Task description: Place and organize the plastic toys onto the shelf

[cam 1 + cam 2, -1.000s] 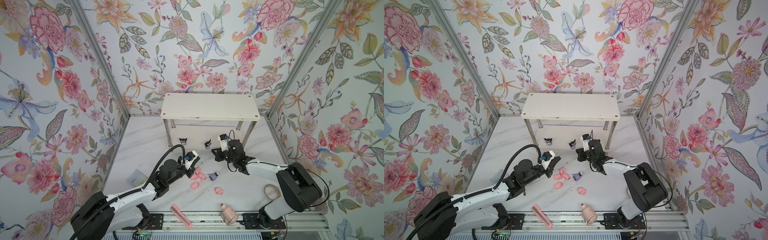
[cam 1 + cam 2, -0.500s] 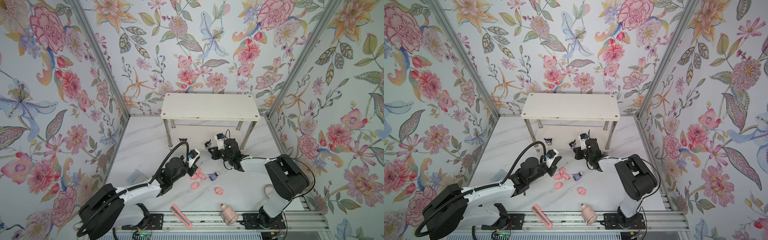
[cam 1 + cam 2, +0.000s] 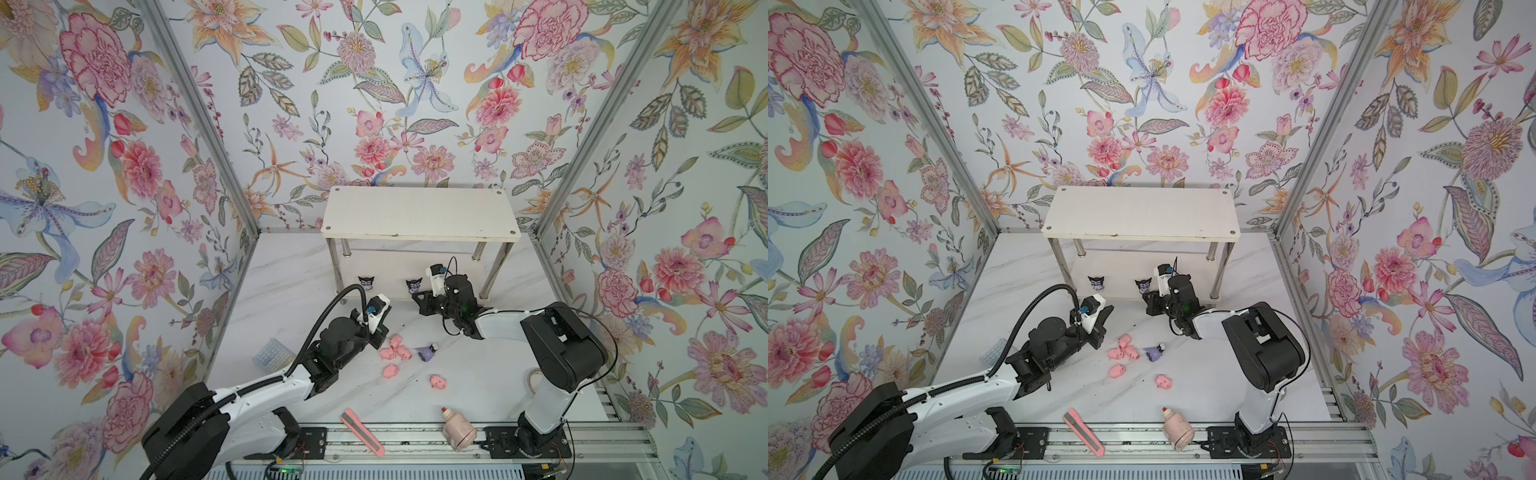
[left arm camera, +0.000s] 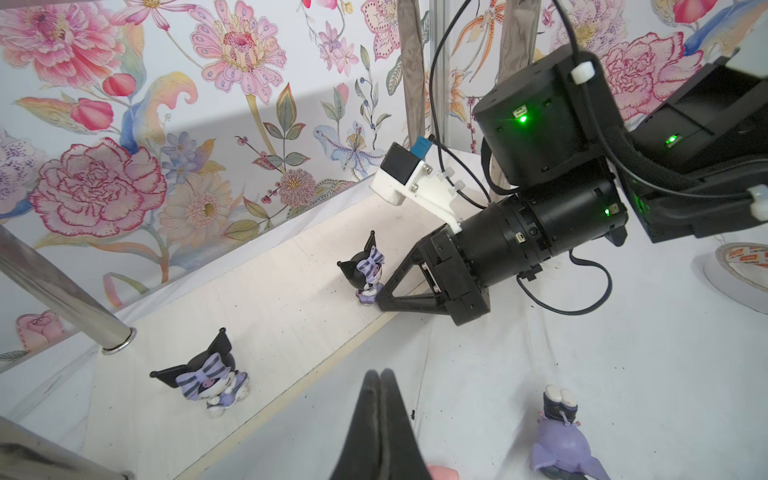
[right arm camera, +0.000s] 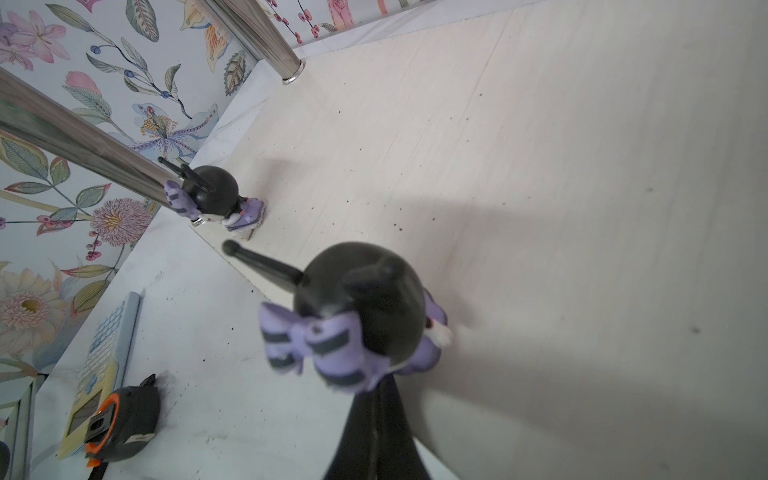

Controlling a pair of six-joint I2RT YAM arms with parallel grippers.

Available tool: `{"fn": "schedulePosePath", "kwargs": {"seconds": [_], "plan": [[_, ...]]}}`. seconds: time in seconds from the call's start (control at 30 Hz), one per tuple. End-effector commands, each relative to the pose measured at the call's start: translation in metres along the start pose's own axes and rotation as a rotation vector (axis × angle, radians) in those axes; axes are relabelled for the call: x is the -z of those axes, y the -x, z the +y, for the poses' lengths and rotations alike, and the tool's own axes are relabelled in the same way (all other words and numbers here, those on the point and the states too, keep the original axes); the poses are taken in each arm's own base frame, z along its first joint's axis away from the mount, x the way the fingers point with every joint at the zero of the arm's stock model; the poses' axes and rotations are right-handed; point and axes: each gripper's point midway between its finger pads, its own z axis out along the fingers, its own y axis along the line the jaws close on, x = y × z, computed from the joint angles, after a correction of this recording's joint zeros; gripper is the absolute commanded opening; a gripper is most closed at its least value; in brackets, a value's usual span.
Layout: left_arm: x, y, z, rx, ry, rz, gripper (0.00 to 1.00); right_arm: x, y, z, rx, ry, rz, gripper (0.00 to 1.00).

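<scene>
Left gripper (image 4: 380,374): jaws pressed together, empty, raised well above white marble-look table (image 3: 478,374) and tiny pink plastic pigs (image 3: 395,351). Right gripper (image 4: 379,306): jaws closed, holding nothing, tips at base of small purple-white figurine with black horned head (image 4: 365,270), upright on lower board of white two-tier chrome-legged shelf (image 3: 419,214). Second figurine (image 4: 208,384) upright on same board. Third figurine (image 3: 428,353) lies on table by pigs.

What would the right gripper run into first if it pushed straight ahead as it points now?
The purple horned figurine standing on the lower board of the shelf. The shut right gripper points at its base, seemingly touching it or nearly so.
</scene>
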Motion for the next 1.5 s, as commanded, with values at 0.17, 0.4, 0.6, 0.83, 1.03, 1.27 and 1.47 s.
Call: {"fn": "schedulePosePath", "kwargs": {"seconds": [0.17, 0.4, 0.6, 0.83, 1.03, 1.27, 1.47], "plan": [[0.006, -0.004, 0.013, 0.008, 0.050, -0.002, 0.01, -0.010, 0.005, 0.010, -0.004, 0.034, -0.003, 0.00], [0.006, -0.005, 0.016, 0.007, 0.059, 0.003, 0.02, -0.006, 0.002, 0.013, 0.000, 0.034, 0.001, 0.00], [0.009, -0.003, 0.020, 0.013, 0.072, -0.006, 0.08, 0.014, -0.008, 0.010, 0.021, -0.005, 0.019, 0.00], [0.011, -0.003, 0.025, 0.015, 0.086, -0.015, 0.11, 0.040, -0.010, 0.005, 0.071, -0.071, 0.022, 0.00], [0.011, -0.001, 0.026, 0.026, 0.089, -0.020, 0.11, 0.039, 0.008, 0.009, 0.071, -0.064, -0.019, 0.00], [0.016, -0.005, 0.031, 0.022, 0.107, -0.009, 0.12, 0.033, 0.028, 0.010, 0.081, -0.074, -0.037, 0.00], [0.017, -0.007, 0.032, 0.026, 0.108, -0.009, 0.12, 0.029, 0.036, 0.008, 0.087, -0.081, -0.043, 0.00]]}}
